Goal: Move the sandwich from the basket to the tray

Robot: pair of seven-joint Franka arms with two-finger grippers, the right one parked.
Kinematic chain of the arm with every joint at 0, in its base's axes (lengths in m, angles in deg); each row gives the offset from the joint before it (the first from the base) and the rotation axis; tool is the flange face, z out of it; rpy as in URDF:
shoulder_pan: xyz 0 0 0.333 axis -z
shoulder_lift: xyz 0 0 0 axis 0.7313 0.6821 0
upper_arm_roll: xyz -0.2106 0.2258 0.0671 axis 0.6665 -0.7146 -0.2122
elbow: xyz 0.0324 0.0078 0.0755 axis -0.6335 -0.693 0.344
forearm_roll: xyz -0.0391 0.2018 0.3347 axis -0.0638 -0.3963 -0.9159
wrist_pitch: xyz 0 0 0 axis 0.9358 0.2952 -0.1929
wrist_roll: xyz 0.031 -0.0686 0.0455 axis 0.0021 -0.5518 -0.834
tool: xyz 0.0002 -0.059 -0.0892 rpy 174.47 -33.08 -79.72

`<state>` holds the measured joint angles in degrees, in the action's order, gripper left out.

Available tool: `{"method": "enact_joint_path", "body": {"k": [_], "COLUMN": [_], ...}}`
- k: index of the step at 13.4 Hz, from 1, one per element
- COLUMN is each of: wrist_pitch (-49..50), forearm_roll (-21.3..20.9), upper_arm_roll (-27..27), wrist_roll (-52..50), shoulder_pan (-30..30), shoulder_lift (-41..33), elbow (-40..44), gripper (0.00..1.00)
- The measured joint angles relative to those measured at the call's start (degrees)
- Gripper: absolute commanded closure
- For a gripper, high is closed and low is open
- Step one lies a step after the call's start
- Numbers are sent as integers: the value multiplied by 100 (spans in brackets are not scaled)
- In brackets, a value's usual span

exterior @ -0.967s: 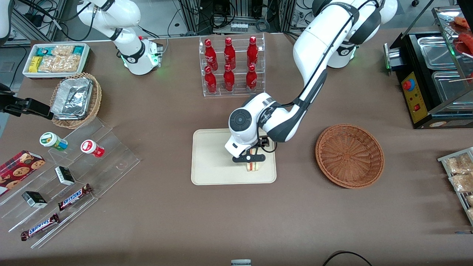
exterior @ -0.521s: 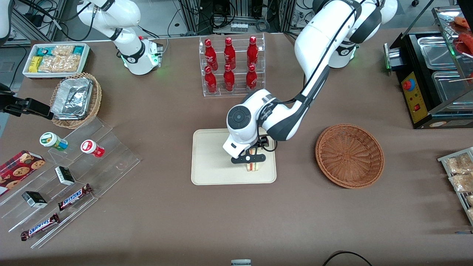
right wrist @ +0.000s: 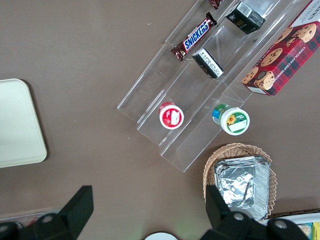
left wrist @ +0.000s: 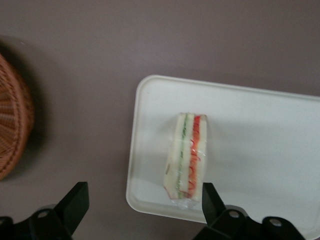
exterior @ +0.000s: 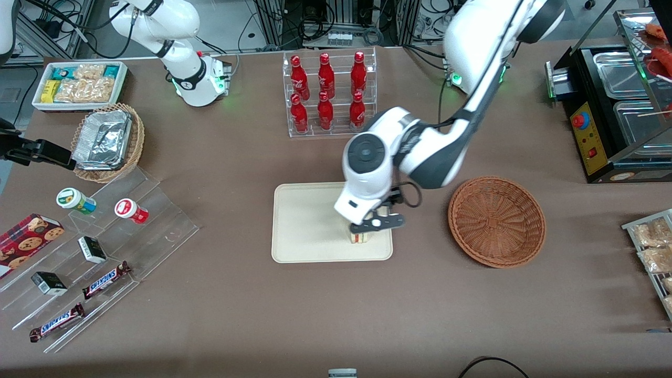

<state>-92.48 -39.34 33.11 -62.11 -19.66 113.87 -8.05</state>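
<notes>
The sandwich [exterior: 359, 239] [left wrist: 187, 155], a pale wedge with green and red layers, lies on the cream tray [exterior: 304, 226] [left wrist: 260, 135], close to the tray's end nearest the basket. My gripper [exterior: 376, 223] [left wrist: 143, 195] hangs above it, open, with nothing between its black fingers [left wrist: 75, 200]. One finger stands just beside the sandwich's nearer tip and the other is over bare table. The reddish-brown basket [exterior: 496, 221] [left wrist: 12, 130] sits empty beside the tray, toward the working arm's end. A corner of the tray [right wrist: 17, 125] also shows in the right wrist view.
A clear rack of red bottles [exterior: 328, 94] stands farther from the front camera than the tray. A stepped acrylic display with snacks [exterior: 100, 247], a tan basket of foil trays [exterior: 107, 139] and a white bin [exterior: 79, 84] sit toward the parked arm's end. A black appliance [exterior: 614, 110] is at the working arm's end.
The arm has risen and swung its wrist toward the basket. The sandwich stays where it was on the tray, now free of the fingers.
</notes>
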Motion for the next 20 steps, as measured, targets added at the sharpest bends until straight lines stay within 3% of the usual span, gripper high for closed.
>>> {"method": "enact_joint_path", "body": {"k": [3,12,17,20], "wrist_pitch": [-2,480,1598,2288], "forearm_roll": [476,825,822,646], "upper_arm_roll": [-30,-54,-61,-74], "wrist_roll": [151,2319,2622,3421], "shoulder_pan": [-590,-2506,-2811,-2857], "shoulder_lift": [-247,-1439,-2179,-2598], "elbow": [-89,-960,-973,-985], "gripper": [0,0,0,0]}}
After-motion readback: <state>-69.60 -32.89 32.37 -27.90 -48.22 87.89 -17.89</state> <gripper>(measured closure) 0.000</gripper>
